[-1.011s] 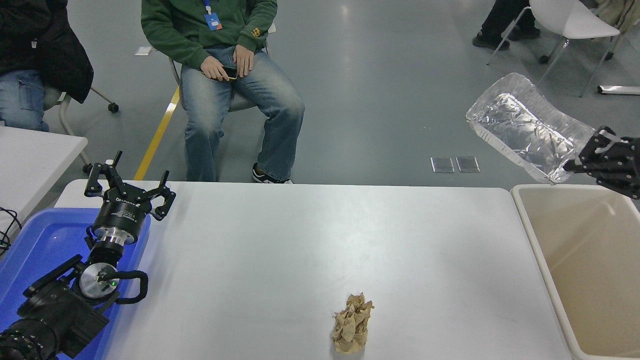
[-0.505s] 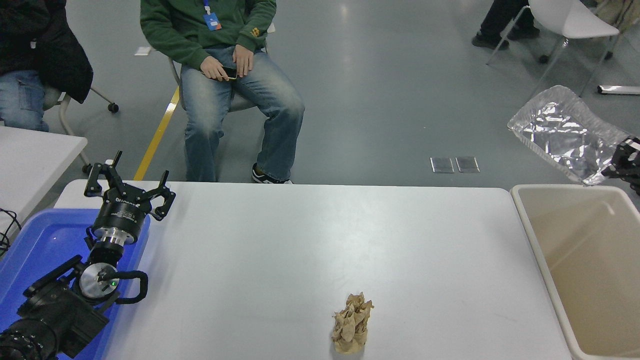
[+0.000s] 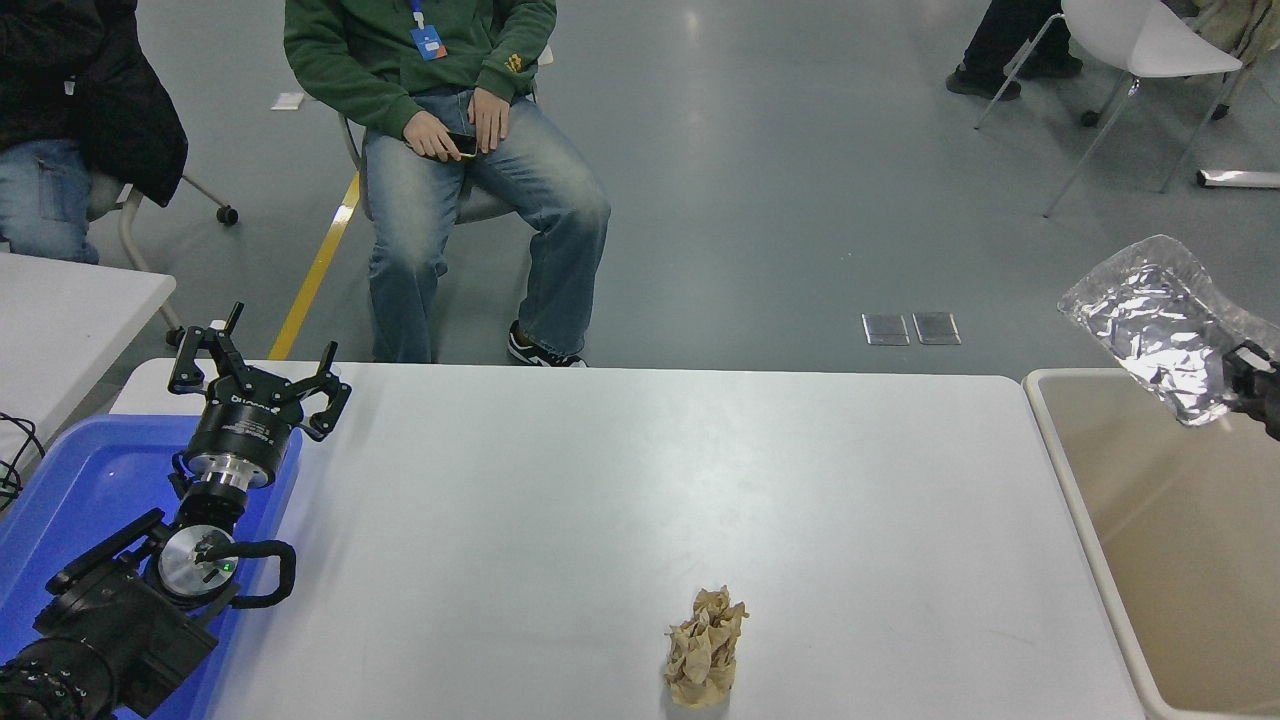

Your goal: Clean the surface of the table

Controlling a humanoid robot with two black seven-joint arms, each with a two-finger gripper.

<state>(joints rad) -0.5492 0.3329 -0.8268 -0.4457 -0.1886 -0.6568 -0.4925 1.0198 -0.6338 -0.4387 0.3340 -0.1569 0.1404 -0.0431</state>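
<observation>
The white table surface fills the middle of the head view. A crumpled brown paper wad stands near its front edge. At the right edge my right gripper is shut on a crinkled clear-and-silver plastic bag, which hangs tilted in the air above the far end of the beige bin. Most of that gripper is cut off by the picture's edge. My left gripper stands open at the lower left, parked over the blue tray, with nothing between its fingers.
A blue tray lies at the table's left end under the left arm. A person in a green top sits just beyond the far edge. A smaller white table shows at the left edge, white chairs at the back right.
My right gripper has moved right and down with the plastic bag, from above the floor behind the bin to over the bin's far end. The left arm has not moved.
</observation>
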